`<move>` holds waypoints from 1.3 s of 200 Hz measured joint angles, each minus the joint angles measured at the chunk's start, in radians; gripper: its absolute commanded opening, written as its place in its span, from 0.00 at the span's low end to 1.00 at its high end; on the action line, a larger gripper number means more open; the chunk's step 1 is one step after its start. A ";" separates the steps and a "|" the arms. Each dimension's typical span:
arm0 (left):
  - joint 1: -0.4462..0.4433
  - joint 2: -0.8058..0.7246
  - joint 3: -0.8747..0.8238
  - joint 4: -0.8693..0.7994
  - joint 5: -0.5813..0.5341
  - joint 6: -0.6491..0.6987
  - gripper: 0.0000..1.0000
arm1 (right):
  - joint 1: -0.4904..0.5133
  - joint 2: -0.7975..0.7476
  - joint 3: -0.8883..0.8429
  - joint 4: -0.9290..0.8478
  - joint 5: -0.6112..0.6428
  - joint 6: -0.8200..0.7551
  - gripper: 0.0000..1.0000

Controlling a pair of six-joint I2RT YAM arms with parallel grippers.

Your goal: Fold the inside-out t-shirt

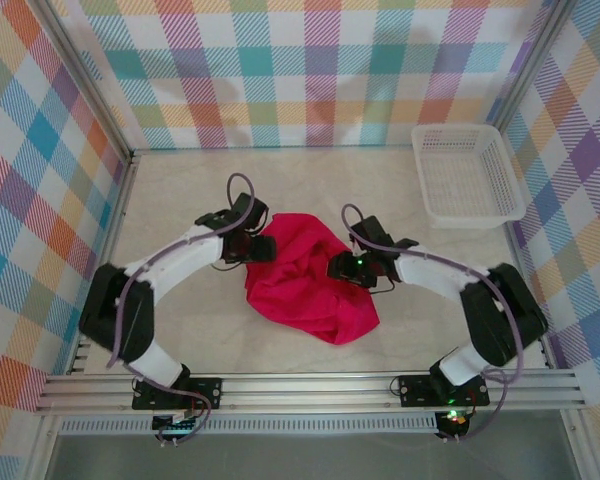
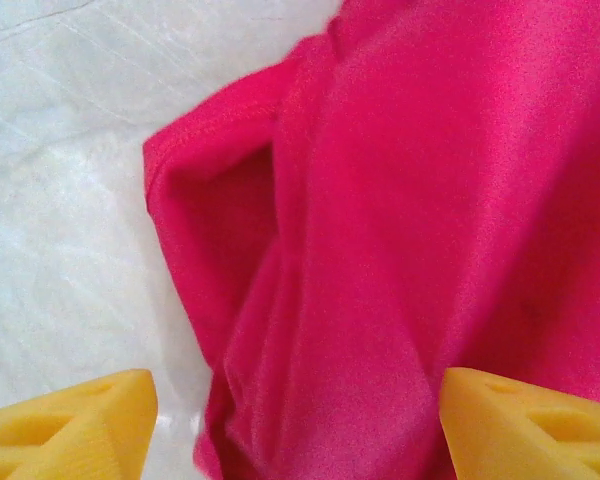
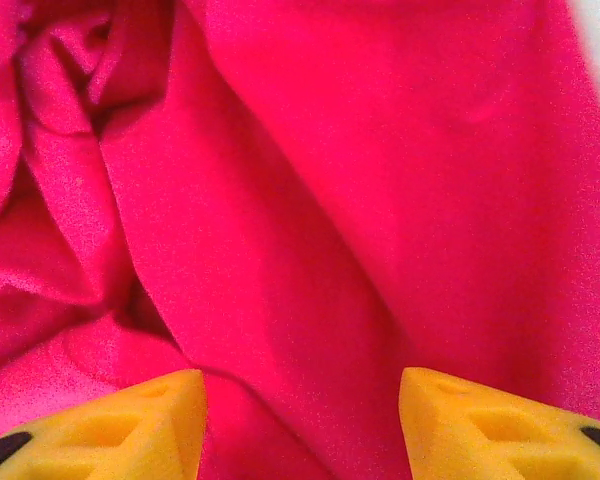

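Plaid walls all round, pale table [image 1: 170,200] in the middle, and the inside-out t-shirt [image 1: 305,280] sits as a crumpled red heap at the centre of it, nowhere near flat. Left gripper [image 1: 263,247] is at the heap's left edge and right gripper [image 1: 340,267] at its right edge. Both have jaws apart and nothing pinched; cloth just lies beyond the yellow fingers [image 2: 75,425].

Risk as I see it: closing on the right side here would grab several bunched layers at once, so a pull drags the whole lump instead of spreading it. Left wrist view shows a hemmed opening [image 2: 215,125], probably a sleeve, hard to be sure. Grab that alone and the shirt twists. White basket [image 1: 480,220] is well apart, no worry.
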 measured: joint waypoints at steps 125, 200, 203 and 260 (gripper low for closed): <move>0.328 0.274 0.339 -0.048 0.118 0.010 0.00 | -0.084 -0.025 0.570 -0.283 0.059 -0.201 0.00; 0.387 -0.060 0.371 -0.154 0.038 0.011 0.00 | -0.180 -0.283 0.584 -0.422 0.109 -0.234 0.00; 0.388 -0.061 0.377 -0.162 0.037 0.012 0.00 | -0.180 -0.284 0.585 -0.426 0.110 -0.234 0.00; 0.387 -0.176 0.534 -0.272 0.035 0.031 0.00 | -0.181 -0.318 0.764 -0.541 0.109 -0.238 0.00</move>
